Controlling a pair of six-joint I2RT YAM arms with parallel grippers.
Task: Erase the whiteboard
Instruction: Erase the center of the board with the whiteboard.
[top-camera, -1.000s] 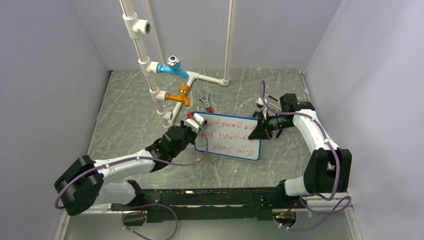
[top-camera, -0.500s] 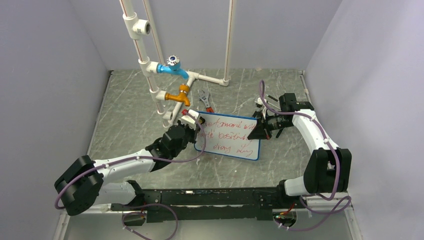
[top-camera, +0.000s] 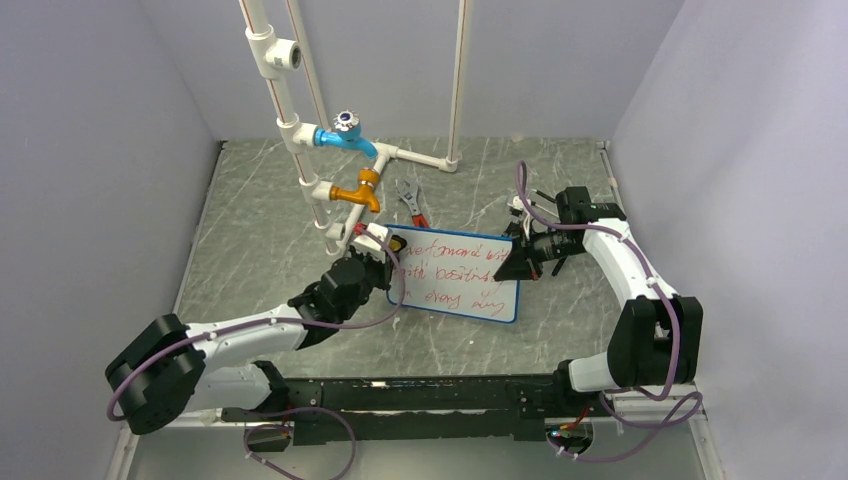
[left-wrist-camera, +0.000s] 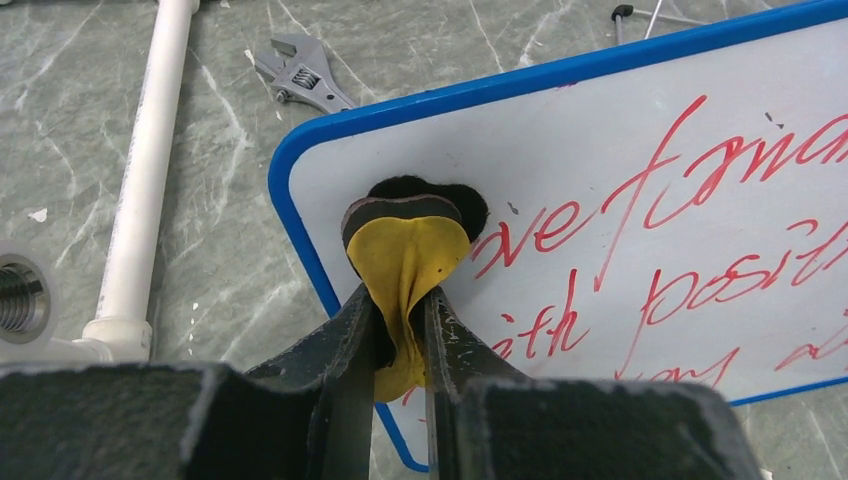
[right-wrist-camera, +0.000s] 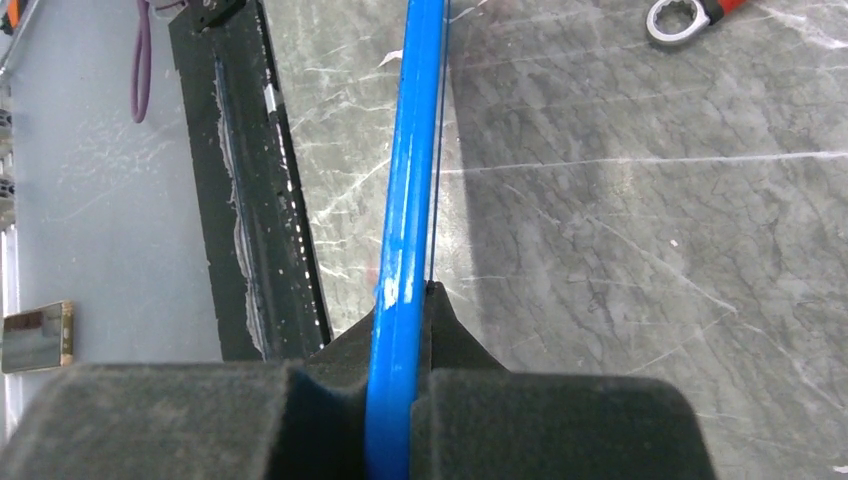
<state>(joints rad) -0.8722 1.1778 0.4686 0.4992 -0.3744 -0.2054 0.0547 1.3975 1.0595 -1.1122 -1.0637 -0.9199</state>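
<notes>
Pinching on both sides: right gripper pressed tight onto the blue frame of the whiteboard, left gripper nipped onto a folded yellow-and-black eraser pad. Reads as a division of labour: bracing the board by its right edge to stop any sliding or tipping under the rubbing, and squeezing the pad to bulge its dark felt side past the fingertips and onto the white face. Found near the middle of the table, between the two grippers, apparently stood up at a lean rather than laid flat, though hard to judge how steep; probably angled so to offer the written face to the pad. Touching at the top left corner, just ahead of the first red word, most likely as the start of a sweep along the top line. Nothing visibly wiped yet: three lines of red handwriting across the face, so barely begun by this reckoning.

Counted, biggest first: one table; one white pipe rack standing at the back left; one whiteboard; two grippers; two taps on the rack, namely one blue tap above and one orange tap below; one adjustable wrench lying just behind the board's far edge; one eraser pad.
</notes>
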